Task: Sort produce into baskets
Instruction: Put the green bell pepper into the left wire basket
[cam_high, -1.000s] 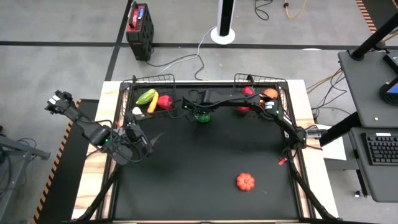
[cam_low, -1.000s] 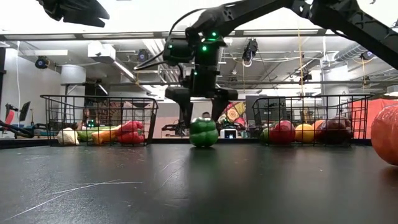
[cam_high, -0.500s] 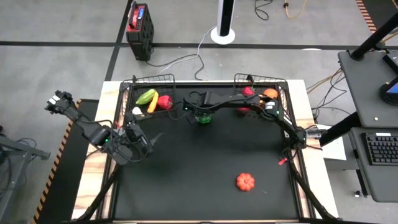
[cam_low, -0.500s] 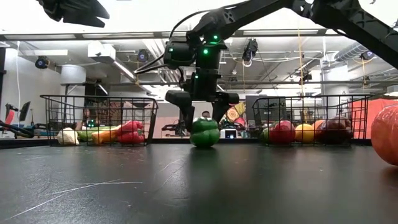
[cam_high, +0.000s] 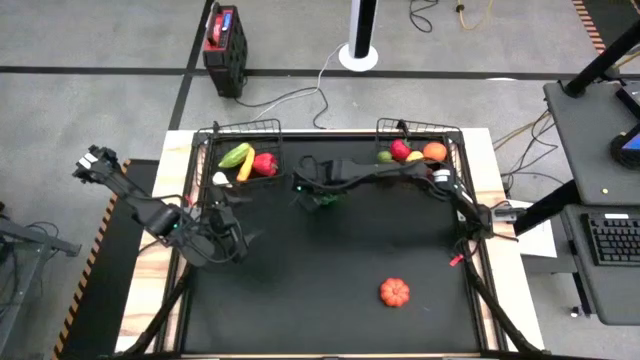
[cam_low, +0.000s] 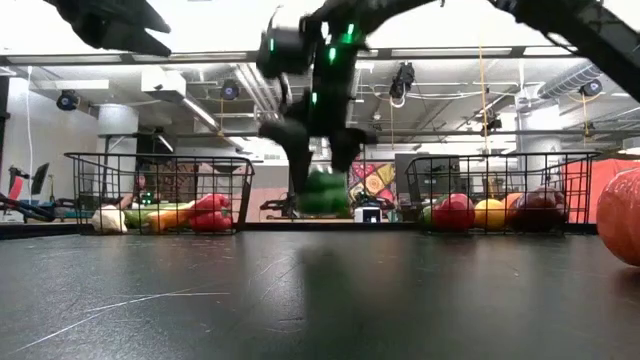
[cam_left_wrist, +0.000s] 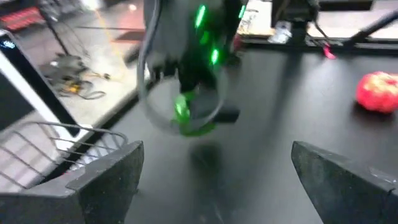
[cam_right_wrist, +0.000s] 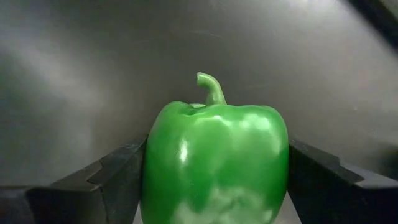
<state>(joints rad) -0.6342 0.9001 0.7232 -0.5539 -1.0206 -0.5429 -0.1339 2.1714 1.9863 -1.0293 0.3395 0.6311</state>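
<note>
Between the 2 baskets, left basket (cam_high: 240, 150) and right basket (cam_high: 418, 140), the right gripper (cam_high: 318, 193) has its fingers clamped on a green pepper (cam_right_wrist: 214, 165), lifted clear of the table (cam_high: 330, 270). Left gripper (cam_high: 222, 235) waits near the table's left edge, fingers spread.

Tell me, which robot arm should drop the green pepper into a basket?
The right one. Its right gripper already holds the green pepper off the table, between the two baskets. The left gripper waits farther away, open.
</note>
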